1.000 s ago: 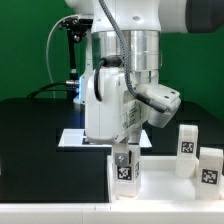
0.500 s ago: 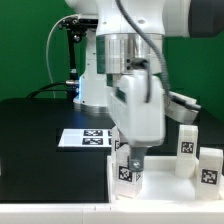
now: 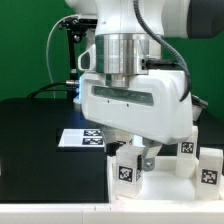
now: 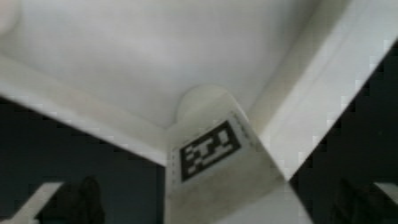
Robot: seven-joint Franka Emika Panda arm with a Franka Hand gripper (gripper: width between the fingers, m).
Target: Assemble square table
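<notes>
gripper (image 3: pixel 138 158): fingers straddle one leg; open, not clamped, just around it.
leg at gripper (image 3: pixel 124 167): count 1, upright, tag facing the exterior camera, directly under the tool; stands on the panel's near corner. Wrist view shows the same leg (image 4: pixel 217 150) close up, tag visible, dark fingers (image 4: pixel 68 198) on both sides.
other legs: count 2 visible, upright, to the exterior view's right of the tool: one (image 3: pixel 186 150) partly hidden behind the hand, one (image 3: pixel 210 166) further out. Fourth leg partly visible behind the leg at the gripper.
square panel (image 3: pixel 160 185): count 1, flat on the table, below the tool.
marker board (image 3: pixel 82 139): count 1, behind the tool, partly hidden by the hand.
</notes>
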